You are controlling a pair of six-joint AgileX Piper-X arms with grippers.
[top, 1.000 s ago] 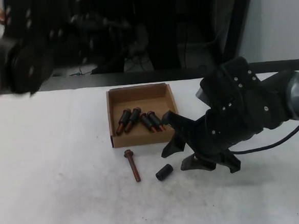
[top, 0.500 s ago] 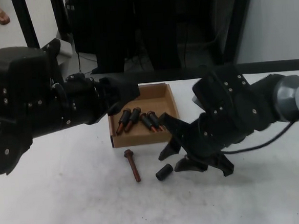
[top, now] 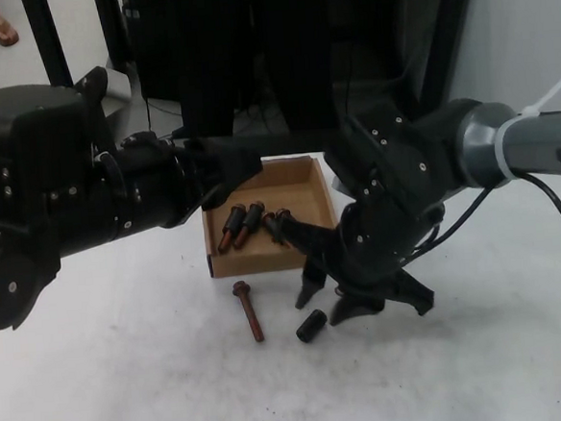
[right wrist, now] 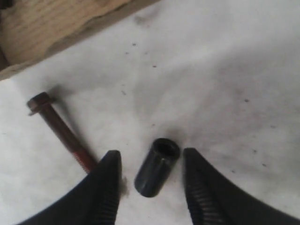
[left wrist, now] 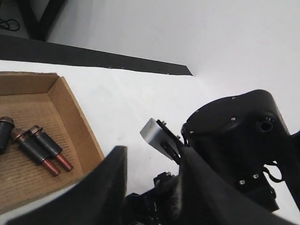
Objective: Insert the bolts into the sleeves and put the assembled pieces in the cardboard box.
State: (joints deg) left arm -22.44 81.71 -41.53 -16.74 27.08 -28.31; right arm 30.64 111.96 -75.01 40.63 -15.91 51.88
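A black sleeve (right wrist: 157, 166) lies on the white bench, a little in front of the cardboard box (top: 265, 260). My right gripper (right wrist: 151, 153) hangs low over the sleeve, open, with one finger on each side and small gaps between. In the high view the sleeve (top: 311, 326) sits just below the right gripper (top: 326, 307). A rusty bolt (top: 248, 311) lies loose beside the sleeve, also seen as the bolt (right wrist: 61, 131). My left gripper (top: 235, 175) hovers over the box's far left corner, open and holding nothing (left wrist: 152, 150).
Inside the box (left wrist: 75, 117) lie several assembled pieces (top: 257, 224), some seen as dark sleeves with bolt ends (left wrist: 40, 147). The right arm's body (left wrist: 239, 140) rises close in front of the left gripper. White bench stretches to the front and left.
The left arm came down and toward the front from beyond the box's far edge and now holds above the box's corner. The right gripper slid left and down until its fingers straddle the sleeve.
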